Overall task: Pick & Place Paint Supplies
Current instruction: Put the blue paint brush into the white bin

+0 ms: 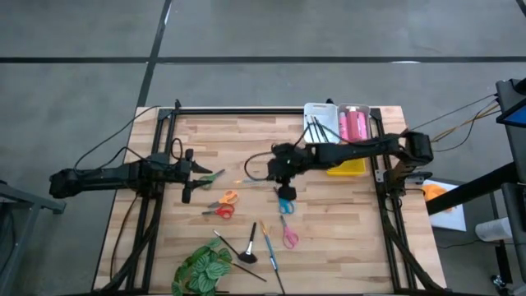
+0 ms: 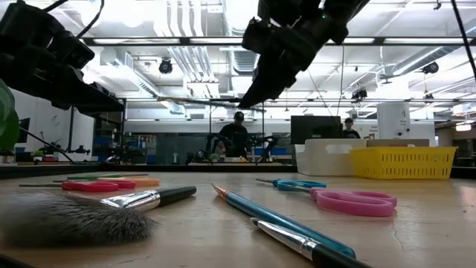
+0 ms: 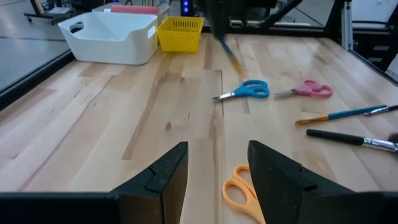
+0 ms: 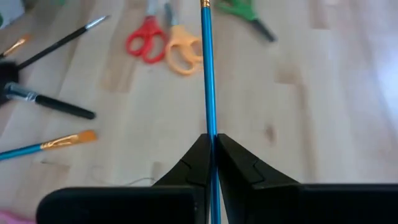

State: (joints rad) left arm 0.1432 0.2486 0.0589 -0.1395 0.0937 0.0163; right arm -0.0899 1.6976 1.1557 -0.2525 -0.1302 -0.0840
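My right gripper (image 1: 273,173) hangs over the table's middle, shut on a thin blue-handled brush (image 4: 207,74). My left gripper (image 3: 217,168) rests open at the left side, with nothing between its fingers. On the wood lie blue scissors (image 1: 285,203), pink scissors (image 1: 289,237), orange scissors (image 1: 228,198), red scissors (image 1: 222,211) and green scissors (image 1: 209,175). A blue-handled brush (image 1: 268,242) and a dark bushy brush (image 1: 249,247) lie near the front. Pink tubes (image 1: 354,125) sit in a clear bin at the far right. My right gripper pinches the blue shaft (image 4: 211,130) of the brush between its two fingers. The fingers slant down toward the table's left, and the brush runs along them. Its gold-banded end (image 4: 204,4) sticks out ahead of the fingertips. The brush is lifted clear of the table.
A white bin (image 1: 311,111) holding brushes and a yellow basket (image 1: 349,168) stand at the far right. A green leafy plant (image 1: 203,270) lies at the near edge. Bare wood shows between my left gripper and the white bin.
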